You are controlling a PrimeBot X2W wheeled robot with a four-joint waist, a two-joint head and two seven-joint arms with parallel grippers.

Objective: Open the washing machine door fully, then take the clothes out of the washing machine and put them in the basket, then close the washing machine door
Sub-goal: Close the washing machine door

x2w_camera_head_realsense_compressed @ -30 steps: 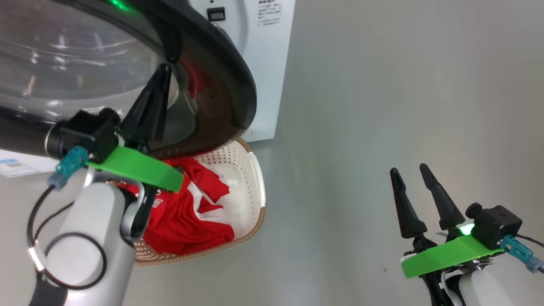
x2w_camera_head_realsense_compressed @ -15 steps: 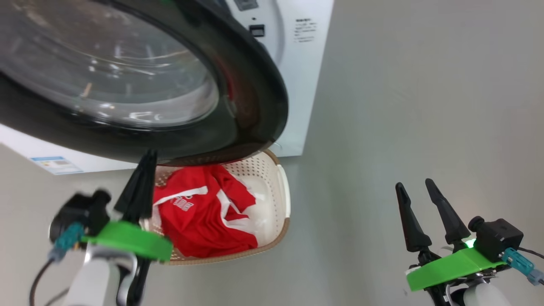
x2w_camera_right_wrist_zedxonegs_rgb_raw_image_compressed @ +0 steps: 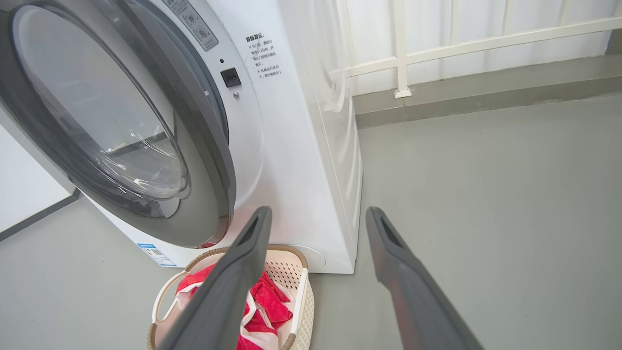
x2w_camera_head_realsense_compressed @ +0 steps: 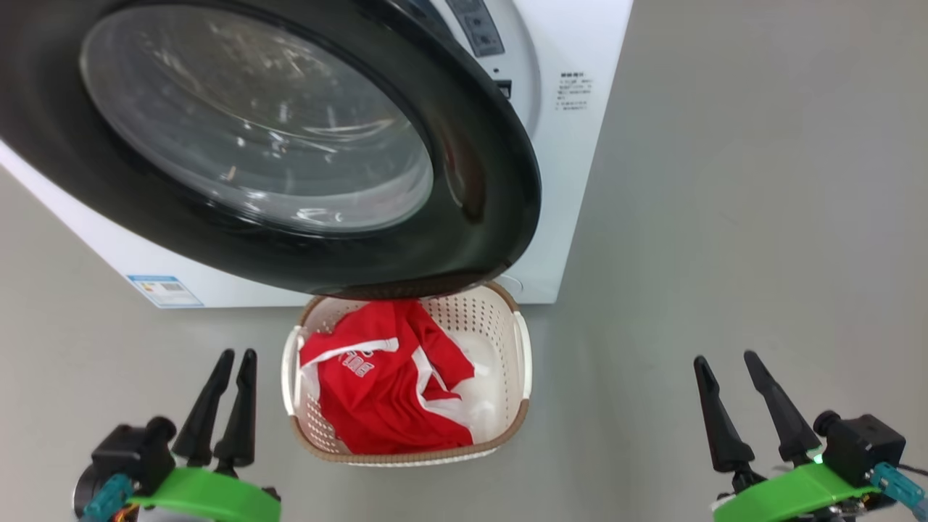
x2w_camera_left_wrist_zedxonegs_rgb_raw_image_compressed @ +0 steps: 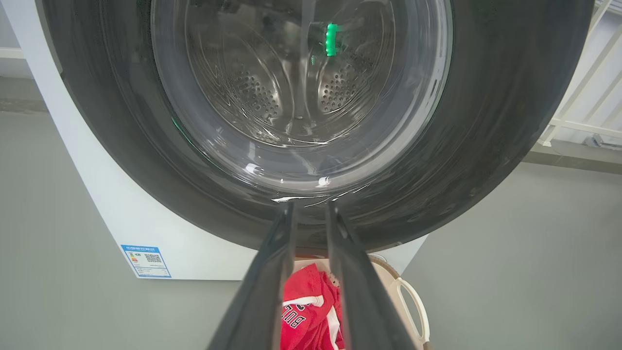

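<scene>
The door [x2w_camera_head_realsense_compressed: 268, 138] stands open, swung out from the washer [x2w_camera_head_realsense_compressed: 580, 145] front, above and ahead of both grippers. Its black rim overhangs the far end of the basket [x2w_camera_head_realsense_compressed: 486, 326]. In the right wrist view the rim stands well out from the white face, so I can tell that it is not latched. The clothes [x2w_camera_head_realsense_compressed: 384, 391] lie heaped in the basket, which sits on the floor [x2w_camera_head_realsense_compressed: 725, 217] just right of the left gripper [x2w_camera_head_realsense_compressed: 239, 355] and well left of the right gripper [x2w_camera_head_realsense_compressed: 723, 357].

The left gripper's fingers stand a narrow slit apart with nothing between them. The right gripper's fingers are spread wide and also empty.

The step in hand looks like finishing the door. A flat, steady push on the black rim, never on the bulging glass, should seat it. Pushing straight towards the washer would help the fingers not skid on the glossy surface.

The rim's lower edge hangs close over the basket's woven rim, so any reach should come from above the basket rather than across it. To the right gripper's right the floor is bare, with room to swing. The washer's right corner is the nearest hard edge ahead of it.
</scene>
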